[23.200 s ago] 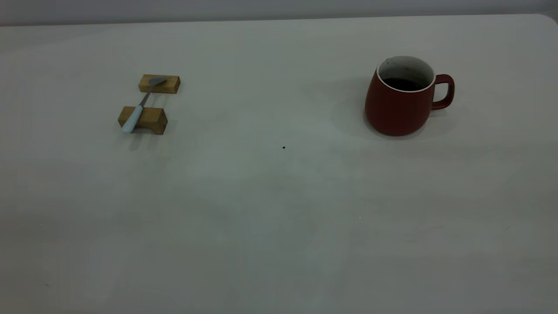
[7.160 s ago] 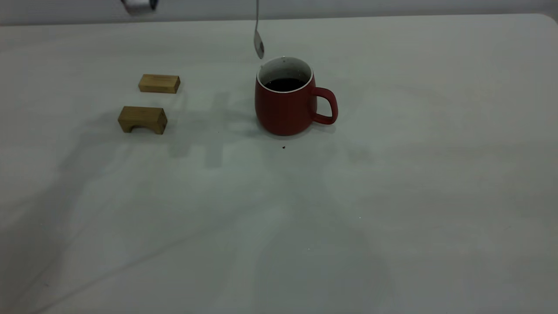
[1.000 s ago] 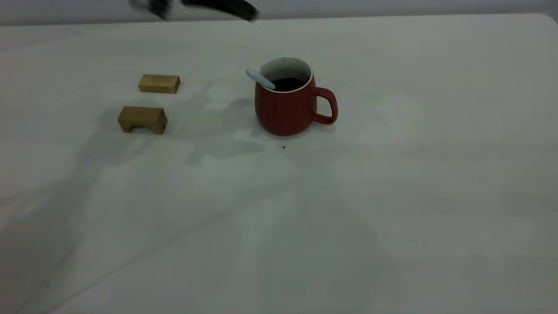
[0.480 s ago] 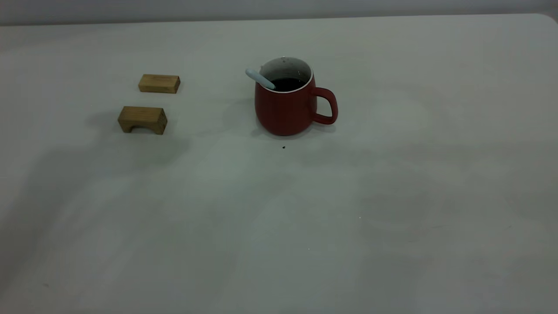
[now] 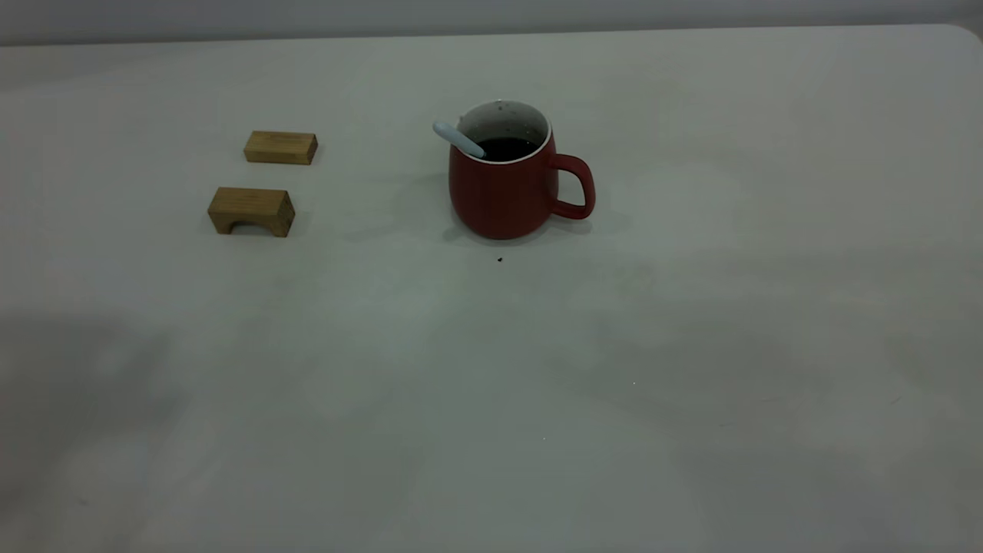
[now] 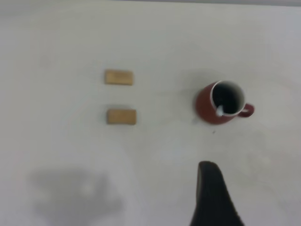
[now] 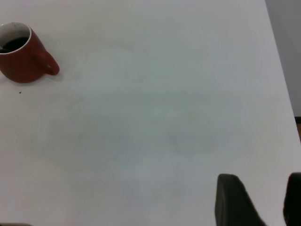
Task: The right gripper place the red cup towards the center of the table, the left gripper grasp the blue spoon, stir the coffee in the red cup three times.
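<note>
The red cup (image 5: pixel 503 192) stands upright near the middle of the table (image 5: pixel 491 399), its handle to the right. Dark coffee (image 5: pixel 507 147) fills its lower part. The blue spoon (image 5: pixel 458 139) leans in the cup, with its pale handle over the left rim and its bowl sunk in the liquid. Nothing holds it. The exterior view shows neither gripper. My left gripper (image 6: pixel 257 190) hangs high and far back from the cup (image 6: pixel 221 103), showing one black finger (image 6: pixel 211 193) with bare table beside it. My right gripper (image 7: pixel 262 188) is open and empty, far from the cup (image 7: pixel 21 59).
Two tan wooden blocks (image 5: pixel 280 147) (image 5: pixel 252 210) lie left of the cup with nothing on them. A small dark speck (image 5: pixel 500 259) sits just in front of the cup. The table's right edge (image 7: pixel 282 84) shows in the right wrist view.
The black arm seen at the top of the exterior view a second ago has left it, and its shadows have drifted off the table's middle. Cup and spoon have not moved.
</note>
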Available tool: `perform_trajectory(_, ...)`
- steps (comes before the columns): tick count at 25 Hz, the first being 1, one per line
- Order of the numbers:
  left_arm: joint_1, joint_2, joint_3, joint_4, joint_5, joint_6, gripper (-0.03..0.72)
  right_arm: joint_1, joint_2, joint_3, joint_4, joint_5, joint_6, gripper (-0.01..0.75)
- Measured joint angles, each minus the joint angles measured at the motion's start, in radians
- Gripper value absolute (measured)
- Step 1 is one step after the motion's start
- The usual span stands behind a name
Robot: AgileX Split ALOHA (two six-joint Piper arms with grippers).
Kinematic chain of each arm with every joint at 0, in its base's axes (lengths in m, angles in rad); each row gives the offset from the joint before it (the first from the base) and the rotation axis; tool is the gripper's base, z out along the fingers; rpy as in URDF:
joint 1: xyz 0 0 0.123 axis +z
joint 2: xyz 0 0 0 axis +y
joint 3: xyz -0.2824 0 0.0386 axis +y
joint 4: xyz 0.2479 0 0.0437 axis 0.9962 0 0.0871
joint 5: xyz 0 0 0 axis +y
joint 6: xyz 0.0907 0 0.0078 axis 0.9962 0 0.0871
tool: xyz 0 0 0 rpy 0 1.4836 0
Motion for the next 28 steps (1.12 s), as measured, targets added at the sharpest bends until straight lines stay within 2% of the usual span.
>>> perform_trajectory(6,0.007,-0.314,0.364,0.059,0.000,0.077,0.515,0.000,0.000,0.000,0.000,0.000,0.000,0.300)
perform_trajectory(11,0.078,-0.596,0.686,0.063,-0.002,0.127,0.515,0.000,0.000,0.000,0.000,0.000,0.000,0.300)
perform_trajectory(15,0.133,-0.790,0.861,0.080,-0.005,0.132,0.515,0.000,0.000,0.000,0.000,0.000,0.000,0.300)
perform_trajectory(19,0.157,-0.942,0.947,0.086,-0.008,0.133,0.515,0.000,0.000,0.000,0.000,0.000,0.000,0.300)
perform_trajectory(28,0.157,-1.152,1.012,0.100,-0.038,0.133,0.515,0.000,0.000,0.000,0.000,0.000,0.000,0.300)
